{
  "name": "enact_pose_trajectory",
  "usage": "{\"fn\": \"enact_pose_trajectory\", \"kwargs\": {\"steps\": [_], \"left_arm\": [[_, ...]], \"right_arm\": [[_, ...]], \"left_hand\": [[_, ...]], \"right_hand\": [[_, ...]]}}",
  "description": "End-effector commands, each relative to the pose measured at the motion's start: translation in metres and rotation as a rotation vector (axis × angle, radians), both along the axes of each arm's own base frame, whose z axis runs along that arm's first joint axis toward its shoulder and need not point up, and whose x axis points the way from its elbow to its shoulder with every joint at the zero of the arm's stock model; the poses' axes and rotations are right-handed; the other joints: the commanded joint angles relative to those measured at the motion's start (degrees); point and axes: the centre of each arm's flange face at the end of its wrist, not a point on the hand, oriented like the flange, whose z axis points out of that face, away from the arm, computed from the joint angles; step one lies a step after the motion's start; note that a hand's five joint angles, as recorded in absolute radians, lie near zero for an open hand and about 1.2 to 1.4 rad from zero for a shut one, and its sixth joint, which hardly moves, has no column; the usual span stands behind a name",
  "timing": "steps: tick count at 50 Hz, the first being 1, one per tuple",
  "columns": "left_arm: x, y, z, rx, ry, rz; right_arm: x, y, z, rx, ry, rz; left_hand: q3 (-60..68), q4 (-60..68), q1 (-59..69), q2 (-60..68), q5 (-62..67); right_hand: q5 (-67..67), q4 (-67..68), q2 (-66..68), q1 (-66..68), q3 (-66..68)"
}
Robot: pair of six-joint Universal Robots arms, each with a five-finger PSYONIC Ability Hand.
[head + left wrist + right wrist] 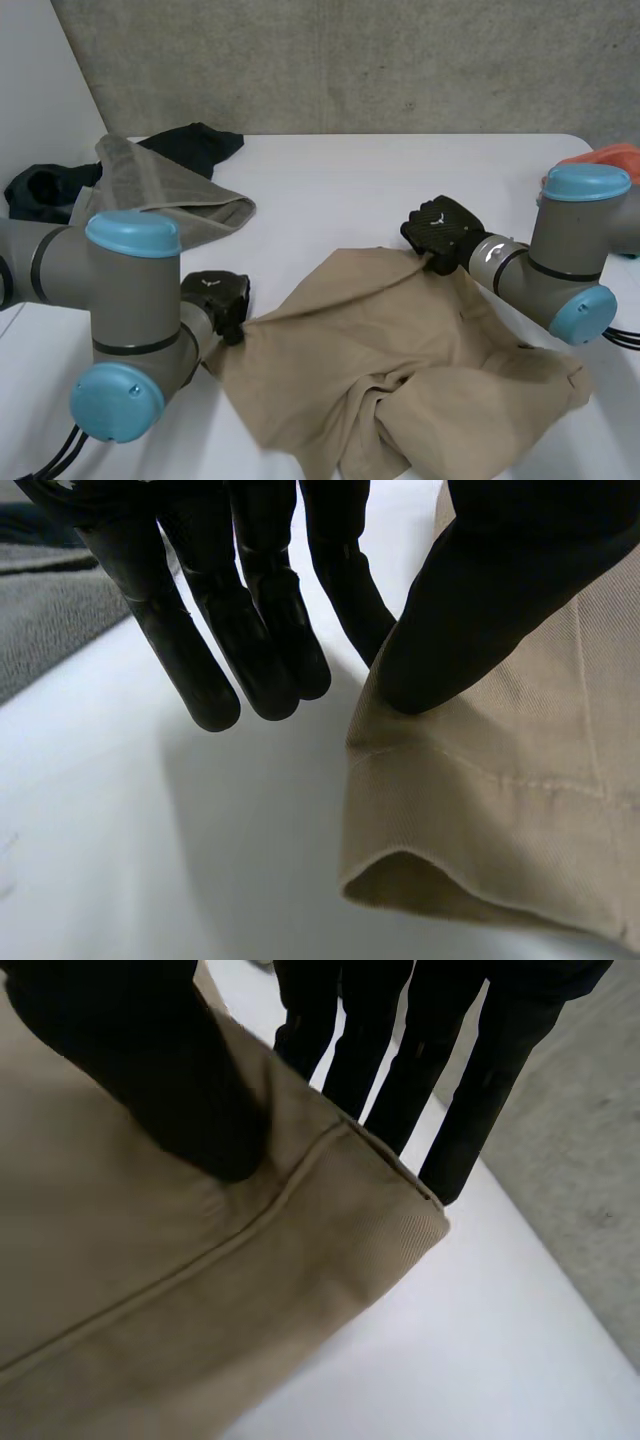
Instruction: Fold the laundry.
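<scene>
Tan garment (400, 350): twill with stitched hems, lay crumpled on the white table (340, 185). Left hand (216, 296) pinched one hem corner; right hand (445, 231) pinched another.

The tan garment (400, 350) lies rumpled, spread wide (two hemmed corners raised); grey towel (170, 195) heaped beyond.

The bare white table (400, 180) lay open across its far middle. A folded grey towel (160, 190) over a black cloth (195, 145) blocked the far left, and an orange item (615, 155) the far right. The crumpled tan cotton garment (400, 350) covered the near middle, between the left arm (130, 300) and right arm (570, 260).
</scene>
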Motion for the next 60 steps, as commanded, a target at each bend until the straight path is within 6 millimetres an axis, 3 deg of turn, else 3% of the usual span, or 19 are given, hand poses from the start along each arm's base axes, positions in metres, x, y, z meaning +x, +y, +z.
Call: {"fn": "enact_pose_trajectory", "kwargs": {"steps": [1,3,7,9,12,13,18,24,29,33,36,39,40,46,50,53,58,59,60], "left_arm": [[-0.011,-0.013,0.026,-0.087,0.043,-0.006],[-0.013,-0.016,0.037,-0.12,0.063,-0.006],[-0.012,-0.017,0.098,-0.29,0.156,0.012],[-0.009,-0.017,0.118,-0.35,0.186,0.024],[-0.005,-0.01,0.162,-0.489,0.262,0.025],[-0.004,-0.008,0.171,-0.52,0.274,0.022],[0.005,0.016,0.237,-0.737,0.327,0.004],[0.006,0.043,0.286,-0.872,0.39,-0.022],[0.014,0.063,0.325,-0.981,0.447,-0.024],[0.019,0.07,0.351,-1.054,0.483,-0.017],[0.018,0.07,0.357,-1.073,0.49,-0.019],[0.01,0.053,0.347,-1.052,0.456,-0.018],[0.006,0.046,0.342,-1.041,0.44,-0.017],[-0.011,-0.023,0.293,-0.953,0.313,0.016],[-0.025,-0.07,0.254,-0.903,0.266,0.002],[-0.039,-0.105,0.228,-0.926,0.272,-0.03],[-0.058,-0.146,0.216,-1.105,0.343,-0.076],[-0.059,-0.152,0.216,-1.132,0.351,-0.078],[-0.058,-0.162,0.216,-1.185,0.366,-0.074]], "right_arm": [[-0.009,0.0,0.063,-0.135,-0.056,-0.062],[-0.012,0.008,0.086,-0.167,-0.08,-0.071],[-0.02,0.023,0.114,-0.195,-0.099,-0.08],[-0.028,0.029,0.127,-0.195,-0.103,-0.098],[-0.042,0.037,0.153,-0.22,-0.107,-0.128],[-0.051,0.044,0.172,-0.243,-0.112,-0.147],[-0.065,0.075,0.221,-0.319,-0.13,-0.165],[-0.074,0.104,0.263,-0.403,-0.154,-0.177],[-0.083,0.143,0.308,-0.494,-0.193,-0.181],[-0.086,0.157,0.318,-0.476,-0.214,-0.183],[-0.086,0.155,0.316,-0.454,-0.214,-0.176],[-0.086,0.145,0.31,-0.427,-0.211,-0.189],[-0.085,0.132,0.3,-0.387,-0.203,-0.196],[-0.067,0.083,0.257,-0.228,-0.186,-0.187],[-0.04,0.048,0.22,-0.186,-0.164,-0.21],[-0.023,0.014,0.199,-0.27,-0.177,-0.289],[0.002,-0.046,0.173,-0.56,-0.348,-0.357],[0.005,-0.052,0.169,-0.596,-0.374,-0.356],[0.008,-0.057,0.166,-0.631,-0.398,-0.352]], "left_hand": [[12.2,11.75,14.1,11.87,13.67],[12.2,11.75,14.1,11.87,13.67],[12.2,11.75,14.1,11.87,13.67],[12.2,11.75,14.1,11.87,13.67],[12.2,11.75,14.1,11.87,13.67],[12.2,11.75,14.1,11.87,13.67],[12.2,11.75,14.1,11.87,13.67],[12.2,11.75,14.1,11.87,13.67],[12.2,11.75,14.1,11.87,13.67],[12.2,11.75,14.1,11.87,13.67],[12.2,11.75,14.1,11.87,13.67],[12.2,11.75,14.1,11.87,13.67],[12.2,11.75,14.1,11.87,13.67],[12.2,11.75,14.1,11.87,13.67],[12.2,11.75,14.1,11.87,13.67],[12.2,11.75,14.1,11.87,13.67],[12.2,11.75,14.1,11.87,13.67],[12.2,11.75,14.1,11.87,13.67],[2.06,1.62,3.96,1.73,3.53]], "right_hand": [[13.92,12.88,12.81,15.64,13.16],[13.92,12.88,12.81,15.64,13.16],[13.92,12.88,12.81,15.64,13.16],[13.92,12.88,12.81,15.64,13.16],[13.92,12.88,12.81,15.64,13.16],[13.92,12.88,12.81,15.64,13.16],[13.92,12.88,12.81,15.64,13.16],[13.92,12.88,12.81,15.64,13.16],[13.92,12.88,12.81,15.64,13.16],[13.92,12.88,12.81,15.64,13.16],[13.92,12.88,12.81,15.64,13.16],[13.92,12.88,12.81,15.64,13.16],[13.92,12.88,12.81,15.64,13.16],[13.92,12.88,12.81,15.64,13.16],[13.92,12.88,12.81,15.64,13.16],[13.92,12.88,12.81,15.64,13.16],[13.92,12.88,12.81,15.64,13.16],[7.65,6.61,6.54,9.37,6.89],[-13.23,-14.27,-14.34,-11.51,-13.99]]}}
